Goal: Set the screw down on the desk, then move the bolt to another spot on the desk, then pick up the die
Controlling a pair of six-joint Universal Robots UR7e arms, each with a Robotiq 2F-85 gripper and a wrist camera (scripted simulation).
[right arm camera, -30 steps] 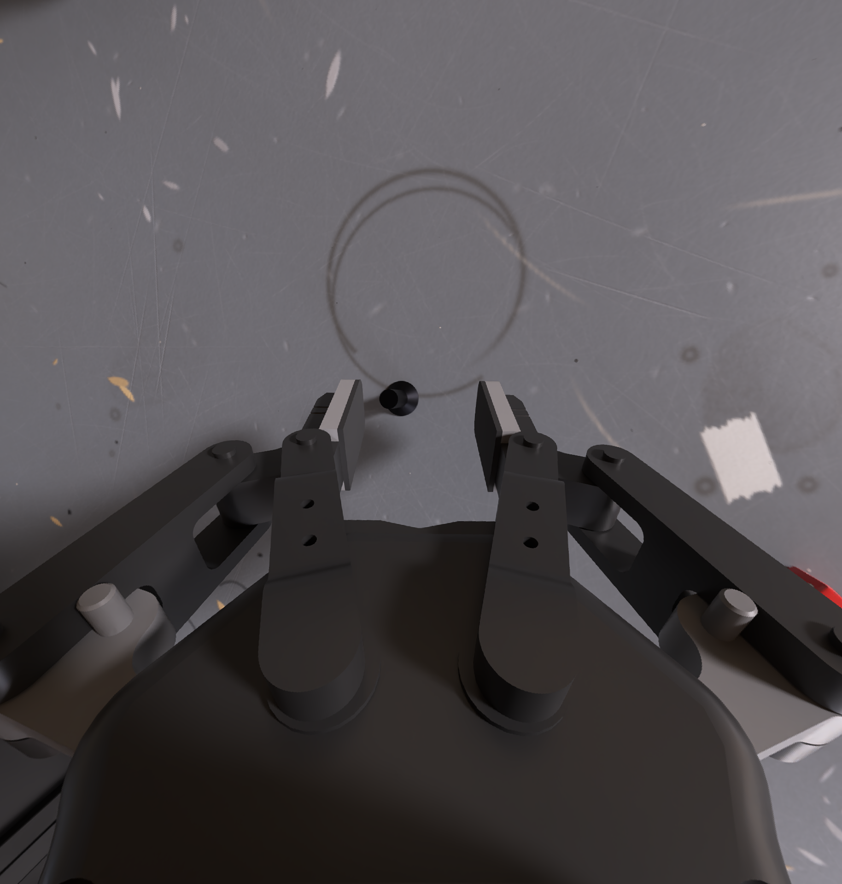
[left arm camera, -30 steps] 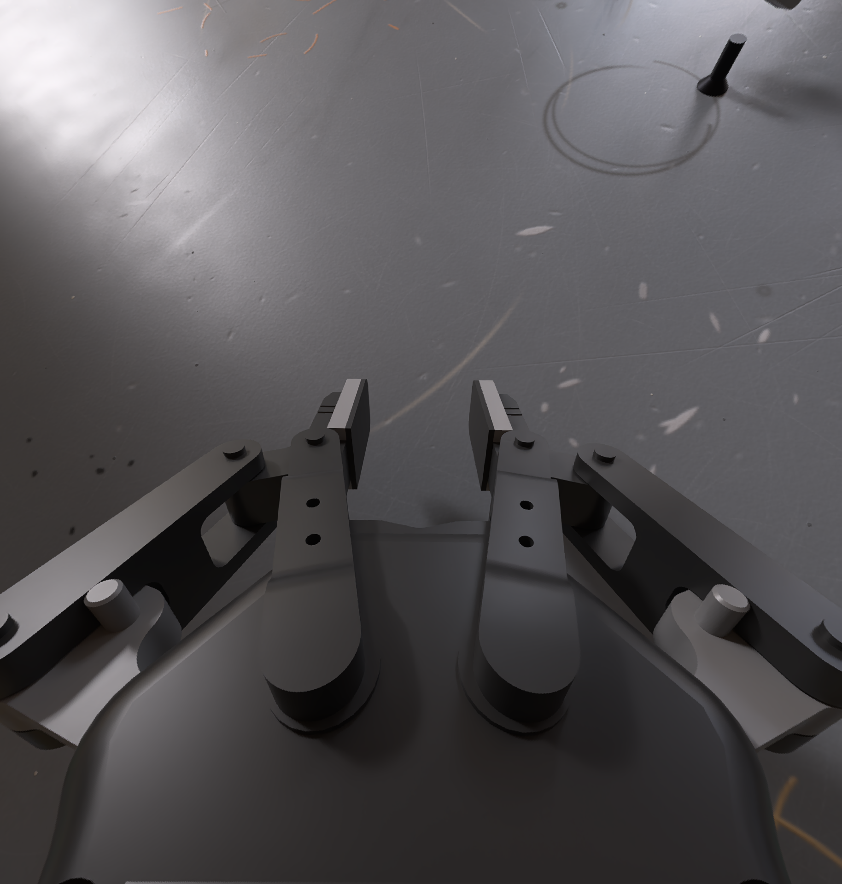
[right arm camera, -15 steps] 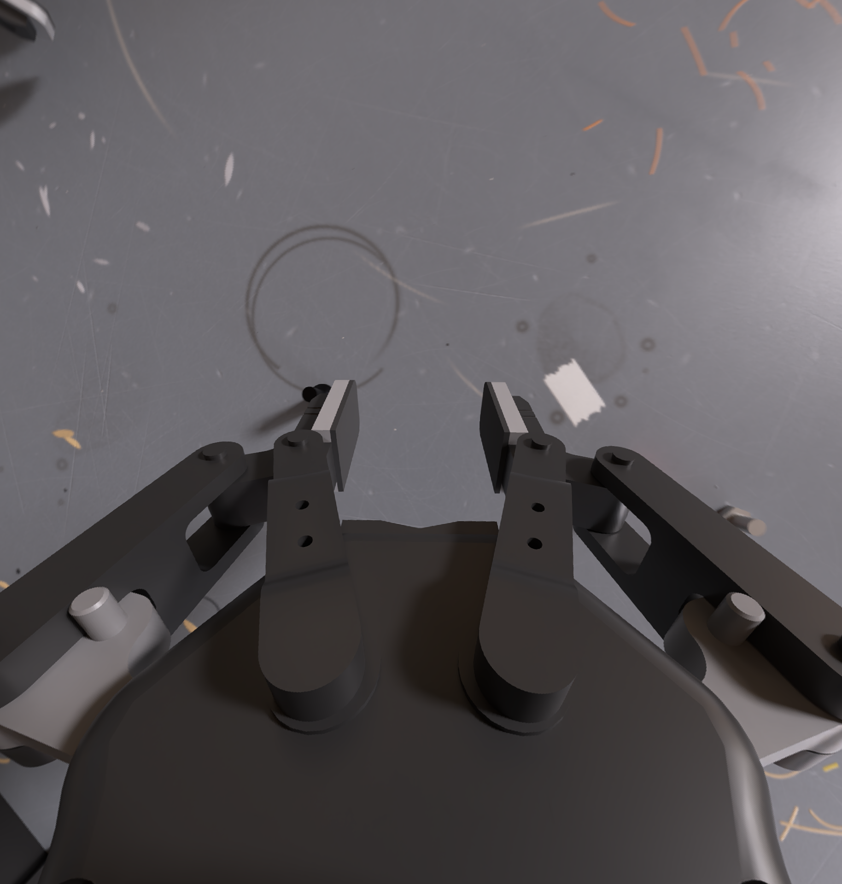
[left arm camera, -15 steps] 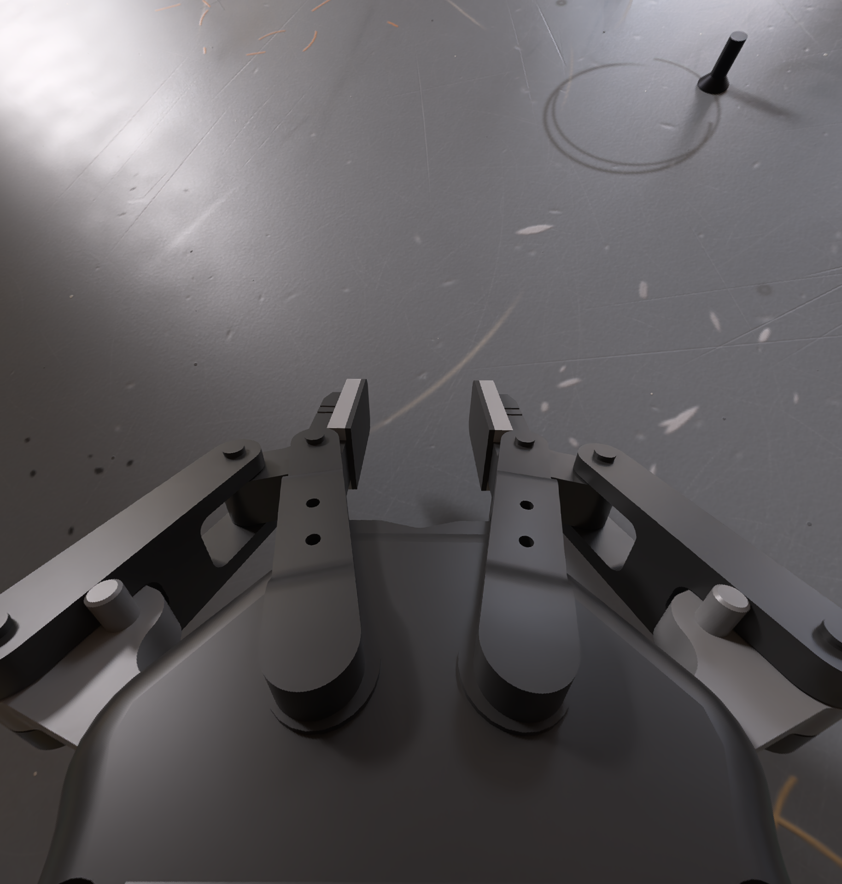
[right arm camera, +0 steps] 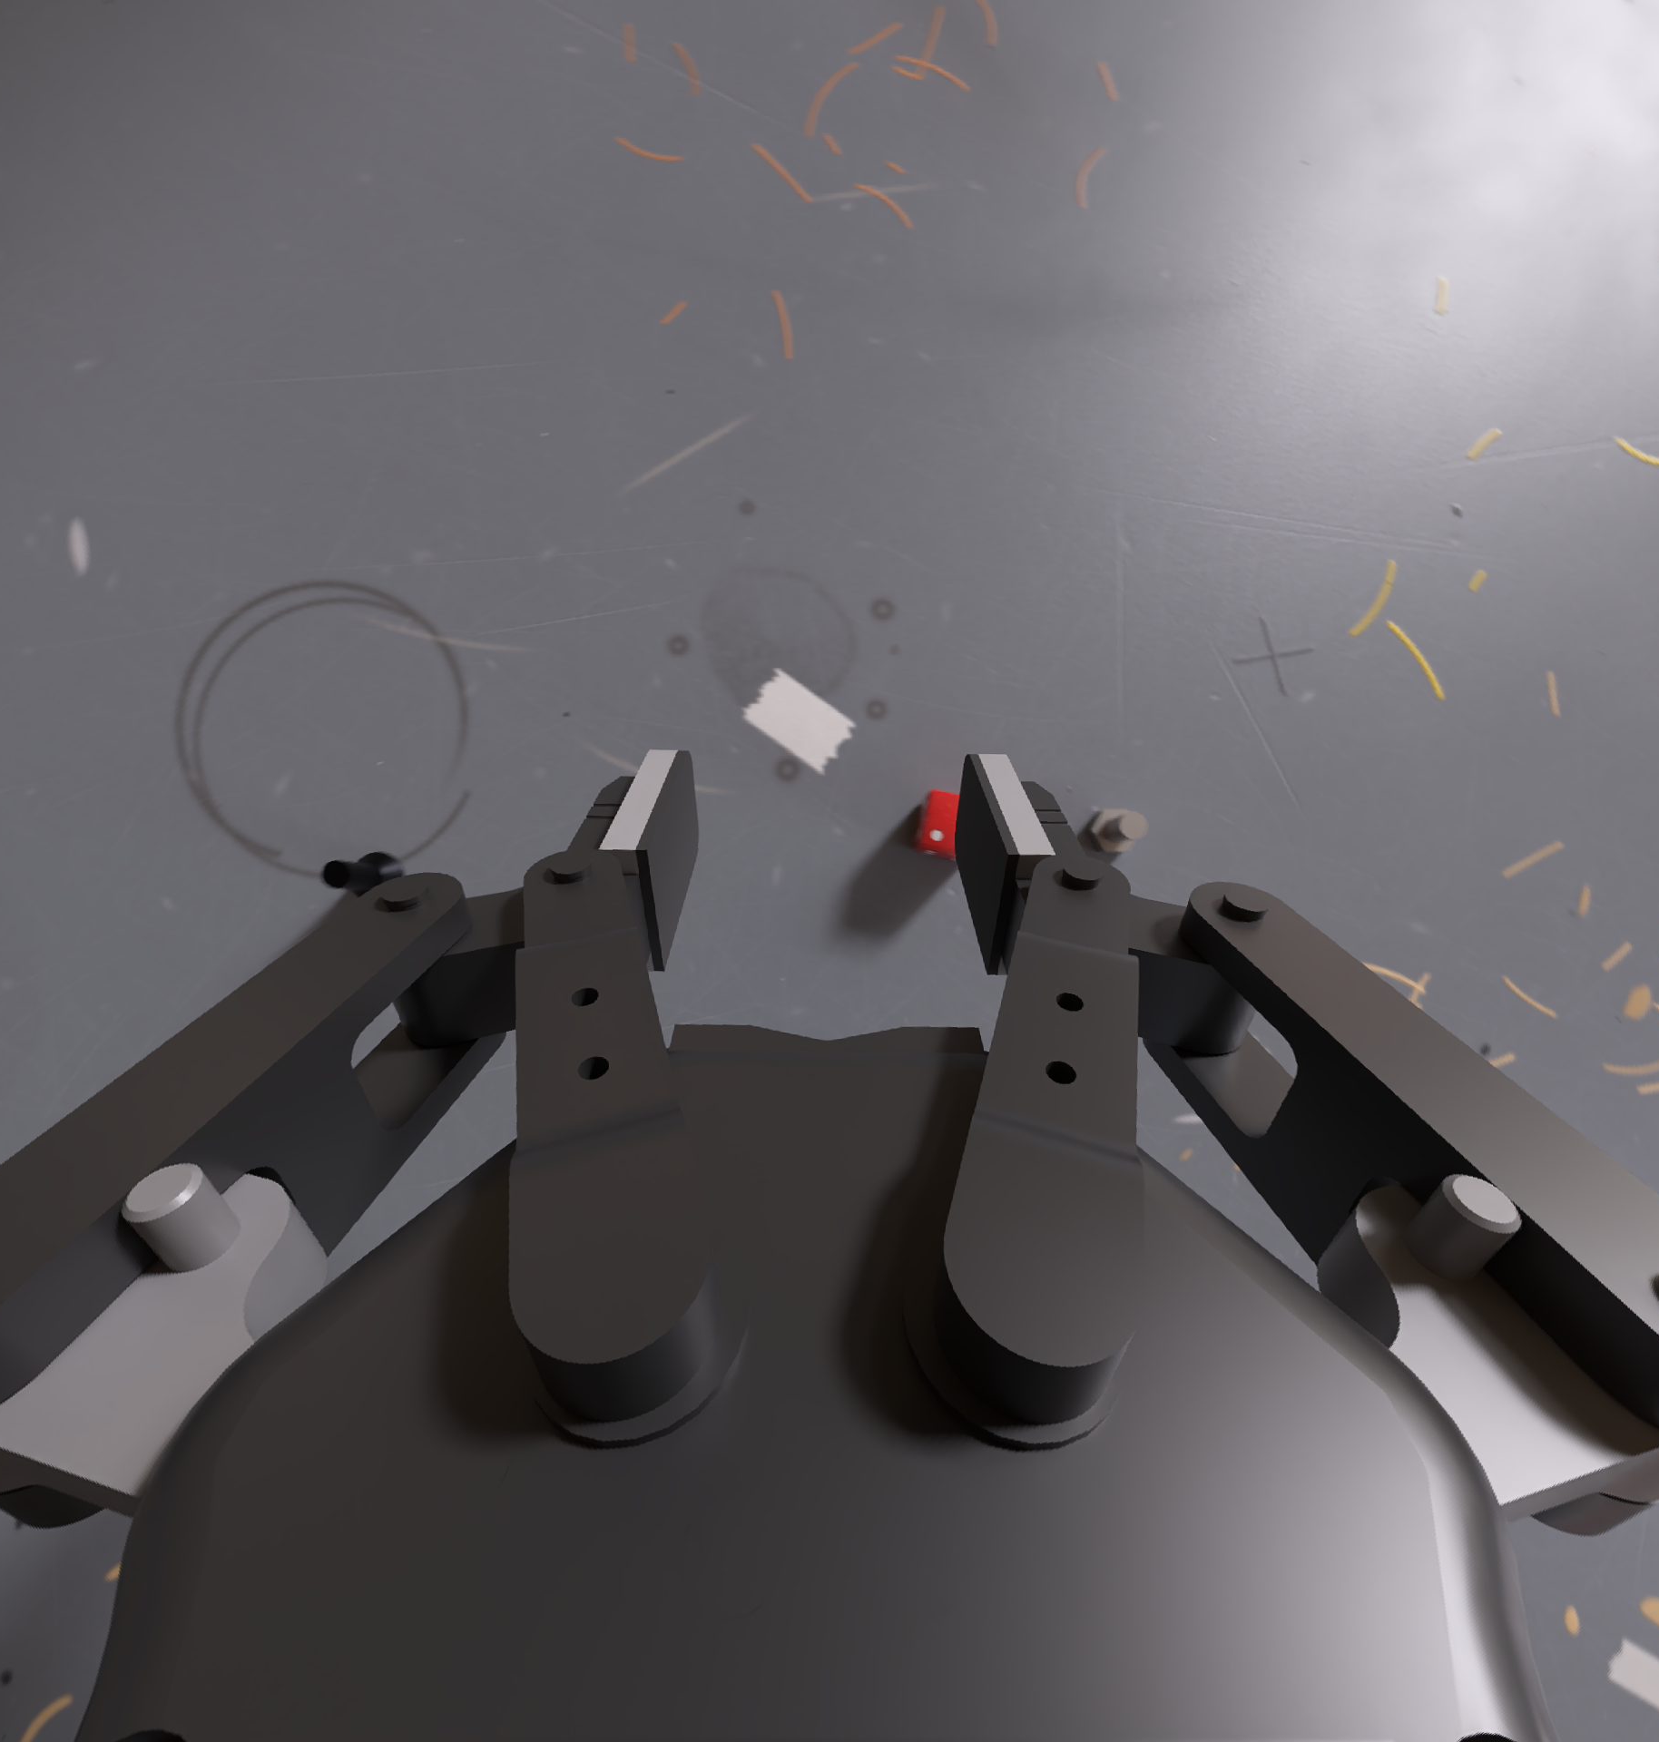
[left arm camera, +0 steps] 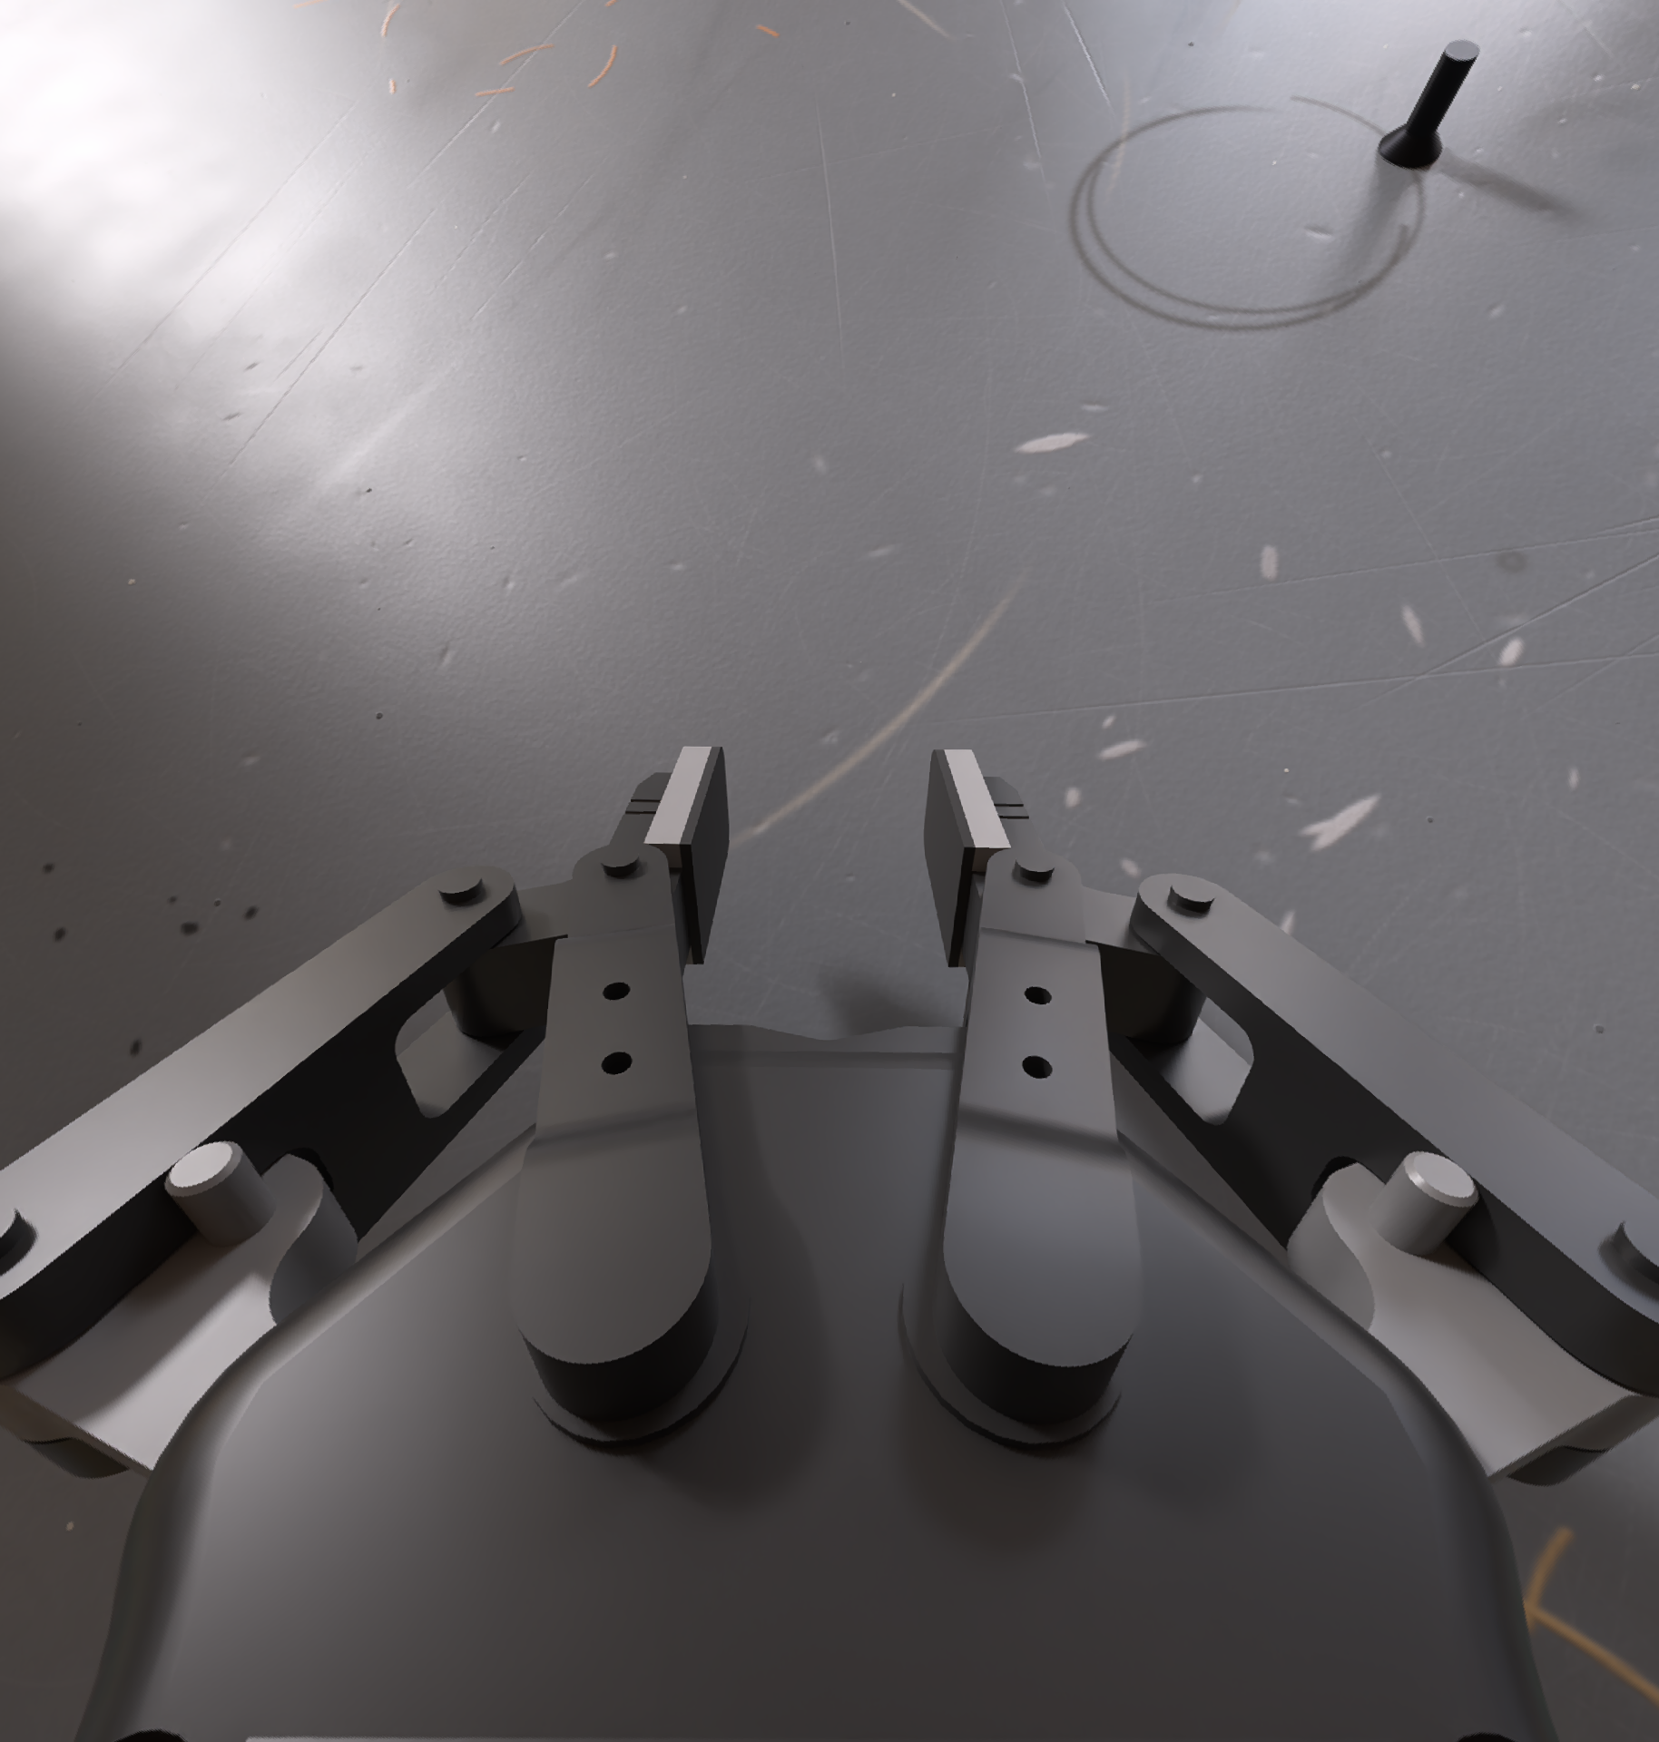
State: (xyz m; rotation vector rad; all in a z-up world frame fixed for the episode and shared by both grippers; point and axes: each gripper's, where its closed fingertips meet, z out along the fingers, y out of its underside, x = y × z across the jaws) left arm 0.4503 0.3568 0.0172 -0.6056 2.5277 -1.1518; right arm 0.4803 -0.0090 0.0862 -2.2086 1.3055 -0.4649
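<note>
A black screw point(left arm camera: 1429, 106) stands head-down on the grey desk point(left arm camera: 618, 471) at the far right of the left wrist view, on the rim of a scratched ring. It also shows in the right wrist view point(right arm camera: 362, 869) at the left, beside my linkage. My left gripper point(left arm camera: 826, 801) is open and empty, well short of the screw. My right gripper point(right arm camera: 826, 811) is open and empty above the desk. A red die point(right arm camera: 939, 822) lies just inside my right fingertip point(right arm camera: 995, 820), partly hidden by it. A grey bolt point(right arm camera: 1116, 831) stands just outside that fingertip.
A white piece of tape point(right arm camera: 797, 718) lies on the desk ahead of my right gripper. Orange shavings point(right arm camera: 807, 170) and yellow shavings point(right arm camera: 1401, 632) are scattered at the far and right sides. A second tape piece point(right arm camera: 1655, 1687) shows at the bottom right.
My right gripper has risen and swung right, away from the standing screw. The die and bolt have come into view at its right fingertip. The left arm has moved only slightly.
</note>
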